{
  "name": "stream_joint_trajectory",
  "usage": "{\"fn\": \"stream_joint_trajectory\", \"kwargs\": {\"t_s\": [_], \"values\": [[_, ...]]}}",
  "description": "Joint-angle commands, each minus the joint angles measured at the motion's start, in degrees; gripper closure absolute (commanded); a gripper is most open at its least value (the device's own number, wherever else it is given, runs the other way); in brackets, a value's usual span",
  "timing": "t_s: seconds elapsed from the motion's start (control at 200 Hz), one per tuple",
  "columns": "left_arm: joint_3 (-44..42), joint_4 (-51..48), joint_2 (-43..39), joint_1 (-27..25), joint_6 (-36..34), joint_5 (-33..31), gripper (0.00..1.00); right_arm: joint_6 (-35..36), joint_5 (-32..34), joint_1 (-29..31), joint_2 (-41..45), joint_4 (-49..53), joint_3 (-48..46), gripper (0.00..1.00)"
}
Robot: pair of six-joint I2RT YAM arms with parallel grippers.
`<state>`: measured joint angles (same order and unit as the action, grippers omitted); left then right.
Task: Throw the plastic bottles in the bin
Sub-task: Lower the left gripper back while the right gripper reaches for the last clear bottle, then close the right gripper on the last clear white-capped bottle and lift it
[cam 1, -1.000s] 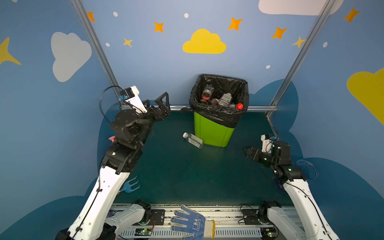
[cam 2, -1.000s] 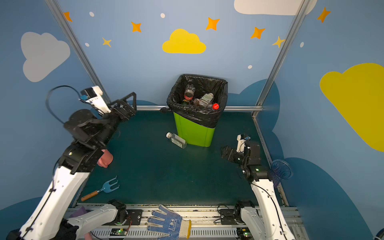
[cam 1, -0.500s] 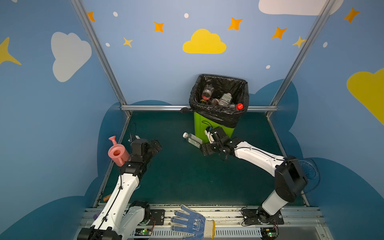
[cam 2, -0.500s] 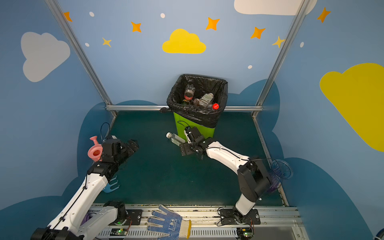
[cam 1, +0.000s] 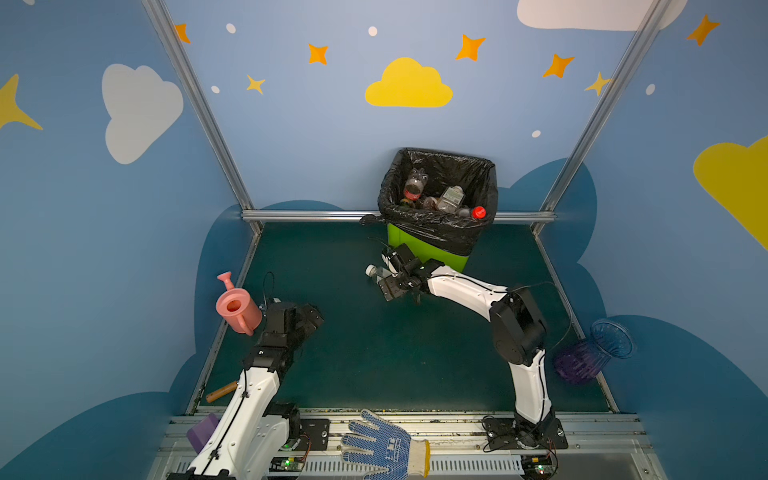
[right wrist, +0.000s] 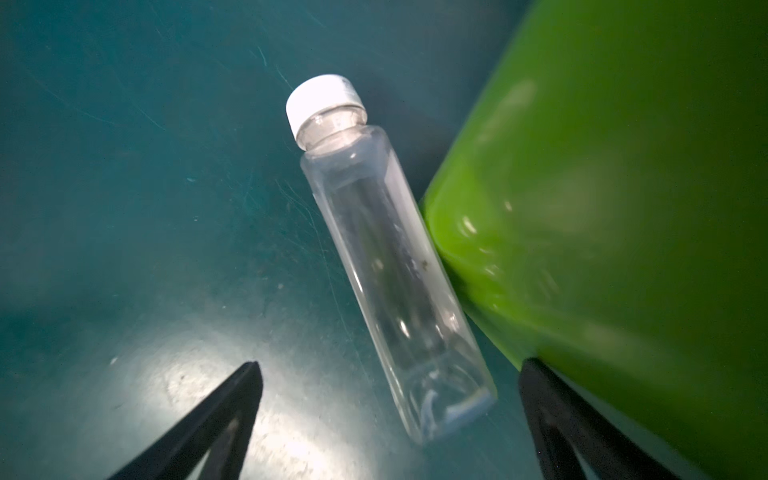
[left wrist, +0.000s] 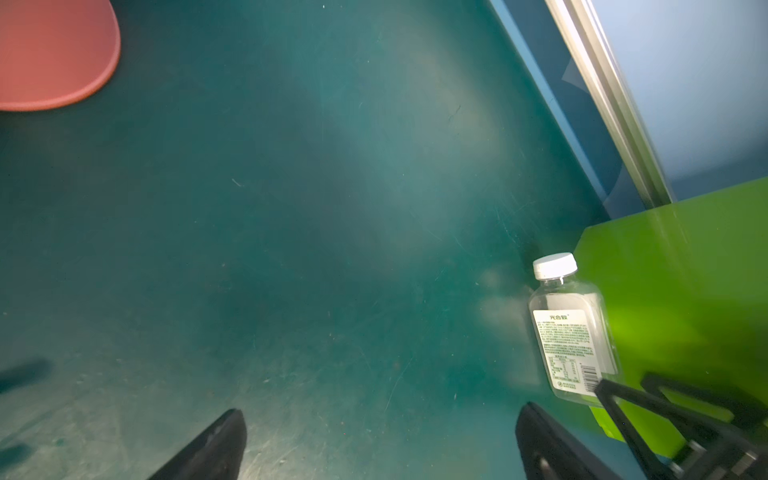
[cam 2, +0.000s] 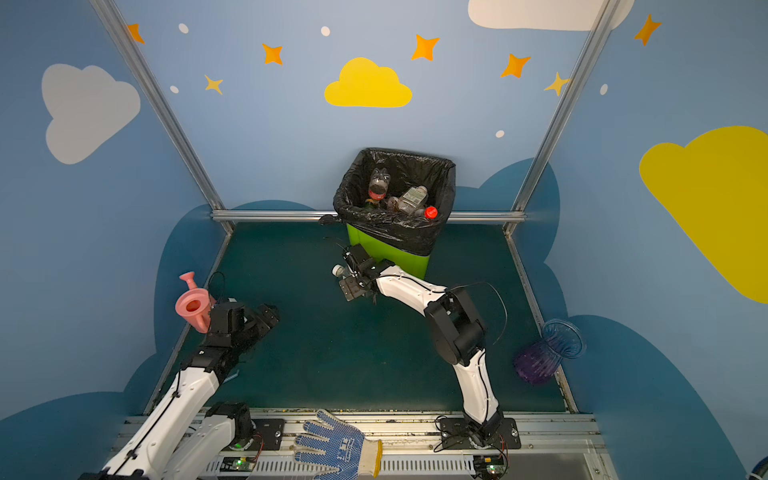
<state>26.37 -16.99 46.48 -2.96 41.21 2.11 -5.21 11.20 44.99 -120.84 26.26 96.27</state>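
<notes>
1. The bottle point(right wrist: 390, 257) on the floor is clear plastic with flat sides and a white cap point(right wrist: 322, 99). The left wrist view shows a white label point(left wrist: 567, 345) with small print and a barcode on one face.
2. It lies on its side on the dark green mat point(cam 1: 374, 353), at about 12 o'clock from the middle of the mat in both top views. The cap points to about 10 o'clock, and one long side touches the lower corner of the bin point(cam 1: 432, 249).
3. The bin is bright green and lined with a black bag point(cam 1: 436, 232). It stands at 12 to 1 o'clock against the back rail point(cam 1: 311, 215), and other bottles point(cam 1: 451, 198) lie inside it, one with a red cap close to the rim.
4. The right gripper point(cam 1: 386, 274) is low over the bottom end of the bottle. Its fingers point(right wrist: 216, 415) are wide apart, one on each side, and they grip nothing. The finger on the bin side is just beside the green wall; I cannot tell if it touches.
5. The left gripper point(cam 1: 309, 318) is at 9 o'clock, beside a pink watering can point(cam 1: 237, 307). Its fingers point(left wrist: 208, 449) are wide apart and hold nothing.
6. The bin wall closes the bottle's 3 o'clock side, and open mat lies toward 9 and 6 o'clock. A purple vase point(cam 1: 590, 353) lies at the 4 o'clock edge and a blue glove point(cam 1: 382, 444) at 6 o'clock, off the mat.
</notes>
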Motion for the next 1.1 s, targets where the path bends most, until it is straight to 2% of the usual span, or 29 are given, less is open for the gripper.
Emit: {"fn": "stream_joint_trajectory", "kwargs": {"t_s": [0.0,0.1,0.405,0.571,0.656,0.776,0.866,0.956,1.096], "values": [[-0.6,-0.6,-0.5,0.5,0.0,0.4,0.00,1.8,0.0,-1.2,-2.3,2.2,3.7,0.04],[-0.9,-0.7,-0.5,0.8,0.0,0.4,0.00,2.3,-1.4,-1.5,-3.5,3.0,5.1,0.06],[-0.9,-0.5,0.1,1.3,0.0,0.9,0.00,3.3,-6.4,-0.4,-7.1,7.8,8.8,0.35],[-1.0,-0.8,-0.2,1.5,0.1,0.8,0.00,1.6,-4.9,-0.2,-7.8,9.4,10.5,0.39],[-1.0,-0.8,-0.3,1.5,0.0,0.7,0.00,1.0,-4.5,-0.1,-9.0,11.6,12.8,0.50],[-1.0,-1.1,-0.3,1.6,0.1,0.5,0.00,0.0,-5.5,0.4,-8.1,14.1,13.1,0.73],[-1.1,-1.2,-0.3,1.8,0.3,0.4,0.00,-1.4,-6.5,1.0,-4.7,14.4,9.2,0.81],[-1.2,-1.2,-0.5,1.9,0.6,0.3,0.00,-3.5,-7.5,1.6,-0.2,15.0,3.5,0.82],[-1.3,-1.6,-1.1,1.9,0.8,0.4,0.00,-6.4,-7.6,2.7,8.9,18.8,-7.3,0.77]]}}
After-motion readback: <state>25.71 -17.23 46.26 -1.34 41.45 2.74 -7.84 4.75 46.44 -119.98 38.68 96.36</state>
